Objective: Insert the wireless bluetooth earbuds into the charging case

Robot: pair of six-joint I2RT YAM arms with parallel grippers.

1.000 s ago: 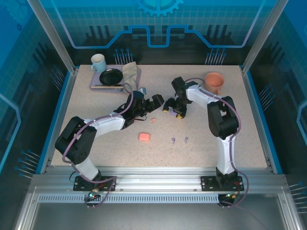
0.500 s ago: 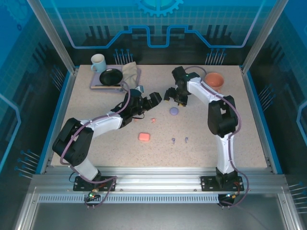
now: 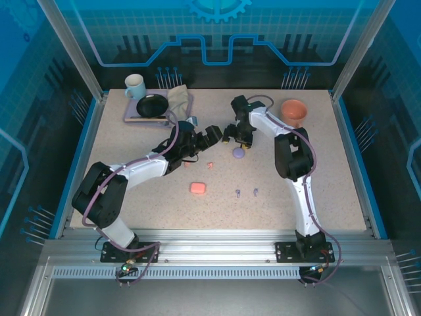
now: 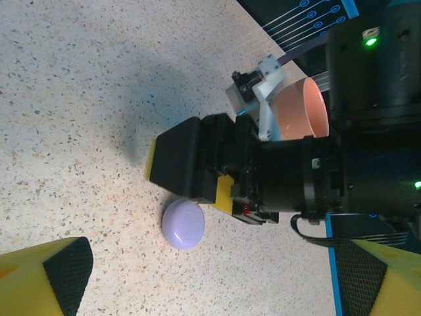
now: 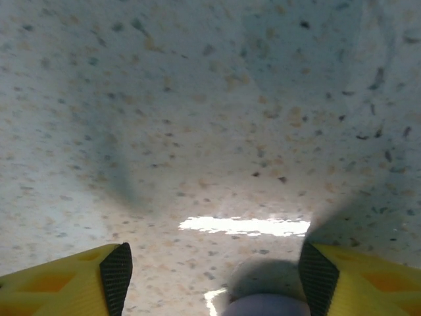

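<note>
- Lilac plastic first: the lilac charging case (image 3: 239, 153) sits on the speckled worktop (image 3: 131, 197), its domed lid apparently shut.
- The lilac earbuds (image 3: 237, 193) lie loose on the worktop nearer the arm bases, well apart from that case.
- A salmon-pink earbud (image 3: 210, 164) lies loose near the pink case (image 3: 198, 187), which also looks closed. I can make out a second pink one.
- The right pincer (image 3: 231, 136) hovers just beside the lilac case, jaws apart and gripping nothing. The case's top peeks in at the edge of its wrist view.
- The left pincer (image 3: 209, 135) gapes wide and empty, close by.
- To my eye nothing is inserted yet: a case must be opened, then each earbud picked up and seated.
</note>
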